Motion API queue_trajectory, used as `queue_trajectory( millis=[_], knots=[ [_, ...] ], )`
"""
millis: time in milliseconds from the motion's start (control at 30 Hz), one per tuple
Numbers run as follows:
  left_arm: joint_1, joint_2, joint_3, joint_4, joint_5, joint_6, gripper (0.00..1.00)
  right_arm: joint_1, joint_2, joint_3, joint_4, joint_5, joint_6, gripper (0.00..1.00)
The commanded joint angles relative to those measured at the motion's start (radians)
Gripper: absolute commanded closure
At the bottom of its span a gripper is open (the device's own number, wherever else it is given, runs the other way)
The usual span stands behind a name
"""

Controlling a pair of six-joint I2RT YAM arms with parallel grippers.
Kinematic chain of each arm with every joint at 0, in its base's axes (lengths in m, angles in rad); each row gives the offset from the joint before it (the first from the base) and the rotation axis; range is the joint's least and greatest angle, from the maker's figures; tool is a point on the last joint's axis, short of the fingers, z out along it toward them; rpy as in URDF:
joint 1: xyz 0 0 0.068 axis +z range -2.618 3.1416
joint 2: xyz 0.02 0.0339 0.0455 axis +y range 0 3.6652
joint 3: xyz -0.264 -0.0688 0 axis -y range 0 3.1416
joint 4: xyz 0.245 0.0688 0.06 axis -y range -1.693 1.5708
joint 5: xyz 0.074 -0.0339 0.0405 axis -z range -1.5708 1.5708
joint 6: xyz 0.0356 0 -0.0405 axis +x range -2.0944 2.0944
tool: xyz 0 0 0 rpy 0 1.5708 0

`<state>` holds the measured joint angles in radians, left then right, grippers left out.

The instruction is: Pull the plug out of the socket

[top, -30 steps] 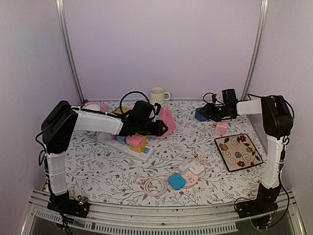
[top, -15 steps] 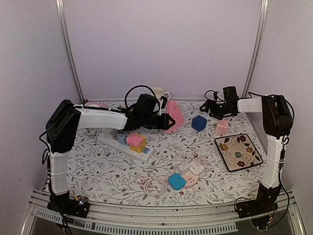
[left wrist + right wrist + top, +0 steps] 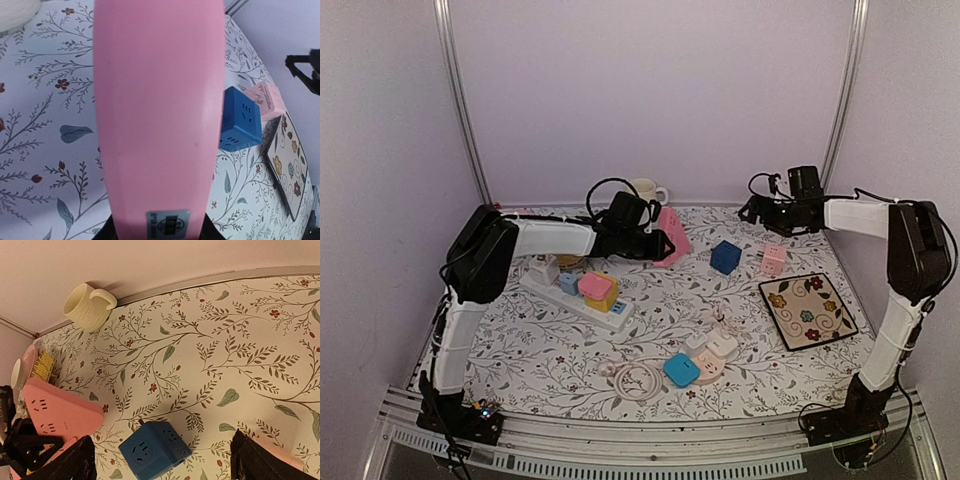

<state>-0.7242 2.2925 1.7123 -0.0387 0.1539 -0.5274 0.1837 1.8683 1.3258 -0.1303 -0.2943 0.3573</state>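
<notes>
grips the pink triangular socket [image 3: 668, 236], tilted, in the left fingers [image 3: 650, 244]. has the right fingers [image 3: 260, 460] wide apart, empty. finds the blue cube plug [image 3: 725, 257] on the worktop [image 3: 520, 340], apart from the socket. looks light, rigid, slick: best pinched across opposite flat faces.

The work cell is enclosed by a plain pale lilac back wall [image 3: 650, 90] and matching left side wall [image 3: 370, 150] and right side wall [image 3: 920, 100]. Two slim silver metal poles [image 3: 460, 100] [image 3: 842, 90] rise at the rear corners, leaning outward. The table [image 3: 540, 350] carries a white cloth printed with grey leafy sprigs and small red flowers. A ribbed aluminium rail [image 3: 650, 445] runs along its near edge. Lighting is soft and even, with faint shadows.
</notes>
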Motion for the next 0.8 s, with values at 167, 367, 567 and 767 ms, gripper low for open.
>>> queue_trajectory(
  millis=[167, 367, 567, 767],
  knots=[
    [0.074, 0.160, 0.228, -0.048, 0.075, -0.003, 0.95, 0.130, -0.242, -0.230, 0.064, 0.097, -0.001, 0.01],
    [0.097, 0.253, 0.363, -0.106, 0.106, -0.019, 0.75, 0.203, -0.332, -0.329, 0.087, 0.118, 0.036, 0.01],
    [0.118, 0.295, 0.418, -0.128, 0.108, -0.034, 0.47, 0.259, -0.407, -0.401, 0.093, 0.143, 0.062, 0.01],
    [0.123, 0.282, 0.422, -0.144, 0.083, -0.017, 0.22, 0.284, -0.481, -0.449, 0.069, 0.166, 0.071, 0.01]
  ],
)
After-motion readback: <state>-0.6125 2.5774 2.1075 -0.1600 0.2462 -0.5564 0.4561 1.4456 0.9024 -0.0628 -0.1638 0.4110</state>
